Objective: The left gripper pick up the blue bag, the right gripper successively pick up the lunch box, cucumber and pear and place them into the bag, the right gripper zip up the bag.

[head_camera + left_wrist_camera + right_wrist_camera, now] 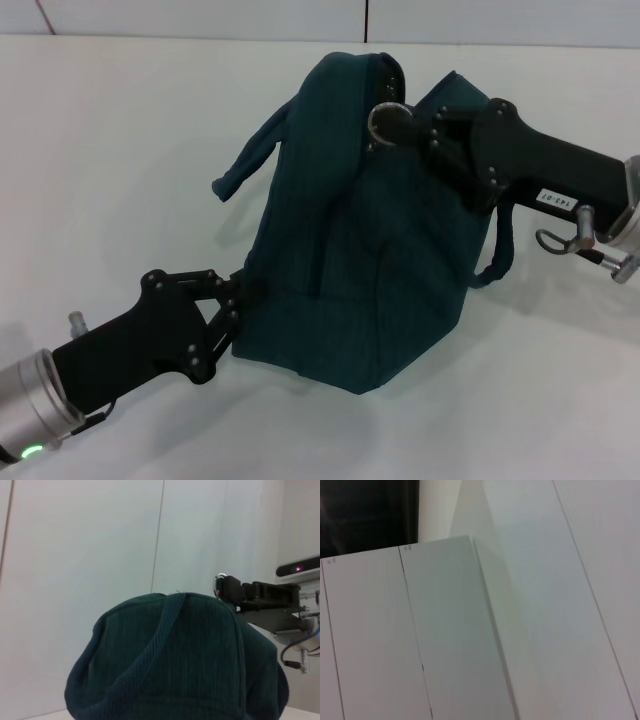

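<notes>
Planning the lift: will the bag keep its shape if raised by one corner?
Probably not. The bag is soft cloth with creases and a limp strap, so it likely sags. It looks bulged, maybe bottom-heavy.

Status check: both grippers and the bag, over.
Left gripper clamped on lower edge of dark teal fabric bag. Right gripper at bag's top opening, jaws unclear. Lunch box, cucumber, pear not visible.

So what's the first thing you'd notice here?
A big dark blue-green bag sits in the middle of the white table, bulging and tall. The left tool is at the bag's lower near corner, and the right tool is up at the bag's top edge.
</notes>
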`<state>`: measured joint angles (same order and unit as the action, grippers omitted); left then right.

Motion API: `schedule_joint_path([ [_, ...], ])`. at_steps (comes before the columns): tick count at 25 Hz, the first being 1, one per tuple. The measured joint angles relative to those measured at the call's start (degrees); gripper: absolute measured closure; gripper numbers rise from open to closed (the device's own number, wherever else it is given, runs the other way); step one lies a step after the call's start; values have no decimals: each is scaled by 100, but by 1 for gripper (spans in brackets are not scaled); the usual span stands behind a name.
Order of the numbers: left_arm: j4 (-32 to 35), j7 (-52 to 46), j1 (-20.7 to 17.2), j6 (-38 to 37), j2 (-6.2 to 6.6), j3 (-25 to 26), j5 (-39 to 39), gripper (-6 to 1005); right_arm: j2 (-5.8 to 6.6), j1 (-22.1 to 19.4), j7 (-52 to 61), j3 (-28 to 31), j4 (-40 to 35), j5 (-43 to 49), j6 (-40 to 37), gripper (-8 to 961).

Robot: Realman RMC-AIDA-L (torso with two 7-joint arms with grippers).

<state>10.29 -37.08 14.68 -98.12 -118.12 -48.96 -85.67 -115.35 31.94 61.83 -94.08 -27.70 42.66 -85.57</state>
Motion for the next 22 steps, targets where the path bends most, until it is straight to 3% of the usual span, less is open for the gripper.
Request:
schedule_joint_path([
  [11,1,-1,-24,-17,-9,-126,-103,929,-26,-48,-7,510,22,-40,367,946],
  [22,-46,-22,-15,-164,-124,-94,13,919,-21,-53,-14,363,37,57,376,946],
])
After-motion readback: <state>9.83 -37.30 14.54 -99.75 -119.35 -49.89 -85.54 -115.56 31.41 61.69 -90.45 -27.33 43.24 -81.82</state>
